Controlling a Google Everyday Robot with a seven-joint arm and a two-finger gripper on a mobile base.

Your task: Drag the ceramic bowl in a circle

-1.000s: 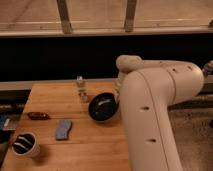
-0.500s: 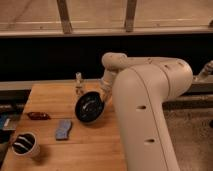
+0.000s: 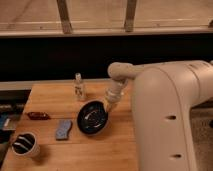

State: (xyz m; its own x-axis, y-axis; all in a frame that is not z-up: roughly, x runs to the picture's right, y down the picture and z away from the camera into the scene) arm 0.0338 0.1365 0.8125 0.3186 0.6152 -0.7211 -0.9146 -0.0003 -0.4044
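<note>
Your wide, glossy black ceramic bowl point(image 3: 93, 117) has slid left across the wooden table point(image 3: 120, 150) since a second ago — half a second ago it was already near here, and it now sits tilted near the table's middle. The gripper point(image 3: 110, 104) meets its right rim; its jaws are shut. Around it: a small clear bottle point(image 3: 79, 87), a blue-grey sponge point(image 3: 63, 128), a red object point(image 3: 38, 115), a white cup point(image 3: 25, 144). Dark windows run behind — the white arm point(image 3: 165, 115) hides the table's right side.
</note>
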